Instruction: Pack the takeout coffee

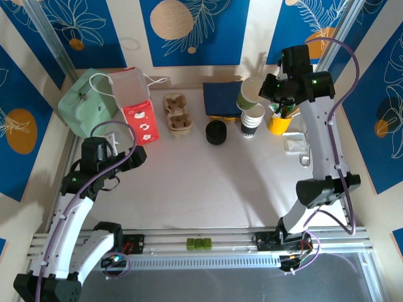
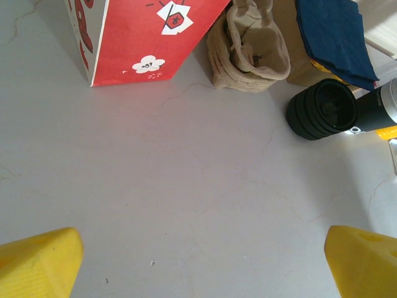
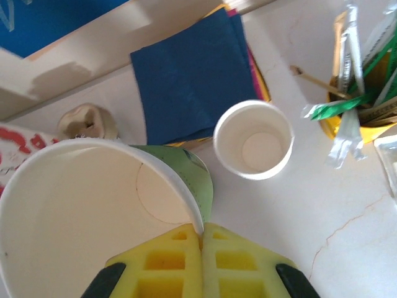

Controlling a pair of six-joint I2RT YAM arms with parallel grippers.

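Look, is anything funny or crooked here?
Yes. The green cup is up in the air, tipped sideways, next to the white cups. The right fingers pinch it by its rim. It is empty and has no lid on.

Count by kind: all singles except one trio.
One green paper cup [image 1: 247, 95], one stack of white paper cups [image 1: 253, 118], one stack of black lids [image 1: 216, 132], one red paper bag [image 1: 138, 116], one pale green bag [image 1: 85, 104], one stack of two-well cardboard cup carriers [image 1: 177, 114], one pile of blue napkins [image 1: 223, 97], one yellow pot of sachets [image 1: 279, 123], three small green blocks [image 1: 199, 243].
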